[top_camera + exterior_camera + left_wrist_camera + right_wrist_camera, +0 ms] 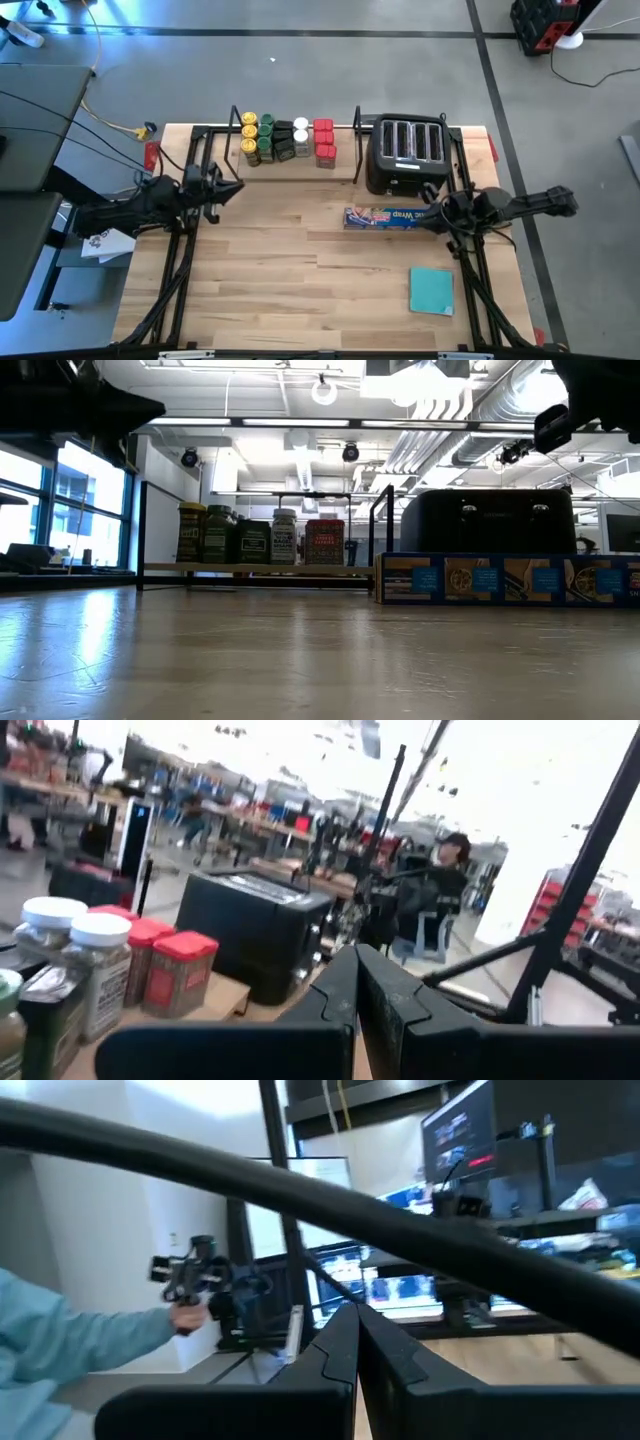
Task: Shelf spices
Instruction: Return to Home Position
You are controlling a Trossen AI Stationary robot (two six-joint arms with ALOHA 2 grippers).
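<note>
Hovering both arms over the table [300, 300], I am seeing the left gripper [357, 970] and the right gripper [357, 1325] with fingers pressed together, both empty. Farther back, the spices [285, 140] are standing in rows on the shelf [345, 150]. I am judging them light, rigid and smooth, best pinched across the body, below the lid.

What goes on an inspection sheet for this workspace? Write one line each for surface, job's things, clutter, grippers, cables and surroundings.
Surface: wooden table, no spills seen.
Job's things: spices upright on the shelf, none loose.
Clutter: toaster, wrap box, teal square.
Grippers: left gripper shut, empty, at table's left; right gripper shut, empty, near the box.
Cables: yellow cable on floor, past left corner.
Surroundings: teal sleeve in right wrist view; a person beyond the table.
</note>
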